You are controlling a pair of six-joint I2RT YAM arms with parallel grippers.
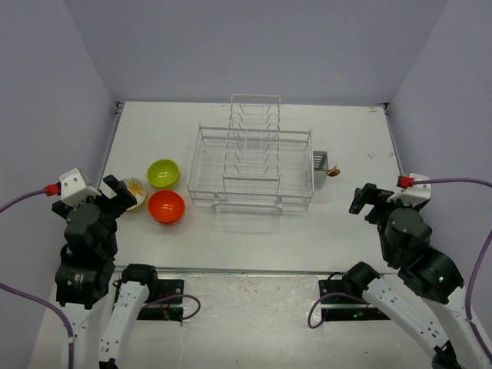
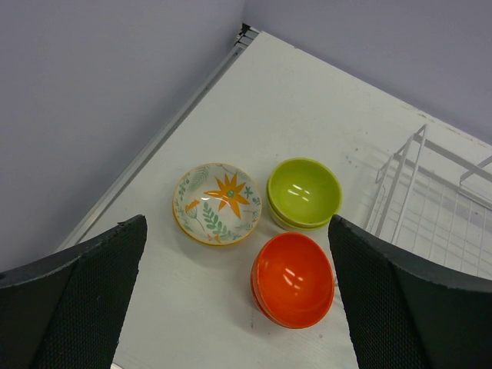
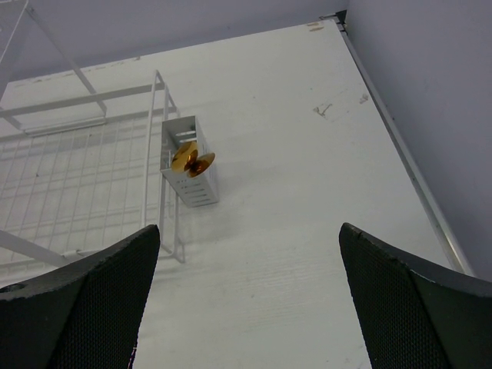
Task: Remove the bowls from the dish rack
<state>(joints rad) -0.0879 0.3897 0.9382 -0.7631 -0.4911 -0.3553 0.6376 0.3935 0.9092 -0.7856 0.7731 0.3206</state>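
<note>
Both pairs of jaws stand wide apart and grip nothing: the left jaws hang above the left side of the counter [image 1: 231, 238], the right jaws above bare surface to the right of the dish rack [image 1: 250, 201]. Below the left jaws the bowls sit on the counter, close together and just left of the rack: a cream flowered bowl [image 2: 216, 203], a lime-green bowl [image 2: 304, 192] that looks nested on another, and an orange-red bowl [image 2: 293, 279], perhaps also stacked. The rack's wires show no bowl; only two golden items stand in its grey cutlery cup [image 3: 194, 186]. The unloading looks complete.
</note>
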